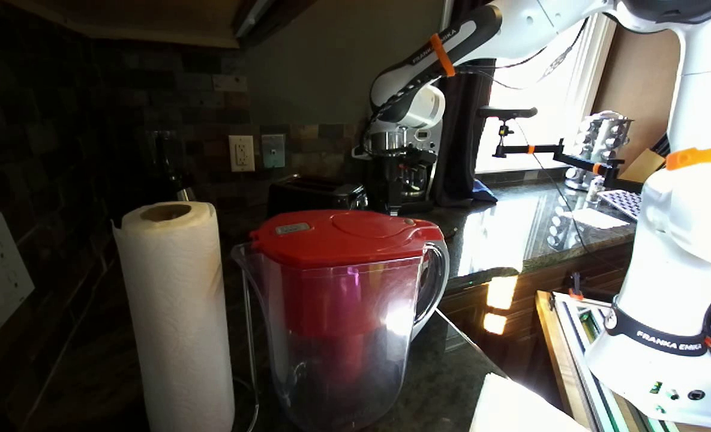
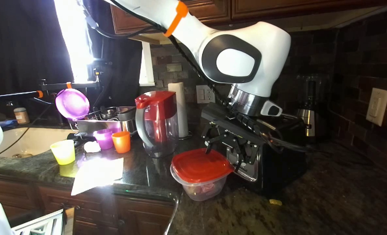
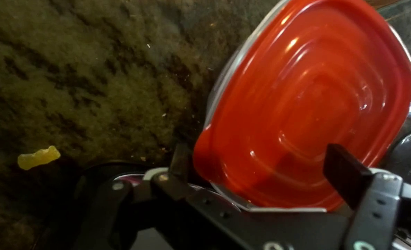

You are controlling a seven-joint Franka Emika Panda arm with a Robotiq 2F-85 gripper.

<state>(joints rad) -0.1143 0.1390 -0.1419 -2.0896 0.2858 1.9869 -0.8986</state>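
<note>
Currently, in an exterior view, a pitcher point(image 1: 343, 300) stands right of a paper-towel roll point(image 1: 175, 318). In an exterior view, the food container point(image 2: 200, 173) sits left of the toaster point(image 2: 276, 168), near the gripper point(image 2: 222, 159). In the wrist view, its 2 fingers point(image 3: 345, 172) stand wide apart by the red lid point(image 3: 309, 107), a yellow gummy point(image 3: 39, 158) lying left.

The container lid point(image 3: 313, 104) looks smooth plastic (quite glossy), the countertop point(image 3: 104, 80) polished stone.

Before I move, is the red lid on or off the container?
On: in an exterior view, the red lid covers the top of the clear container. Whether it is sealed all round, I cannot tell.
</note>
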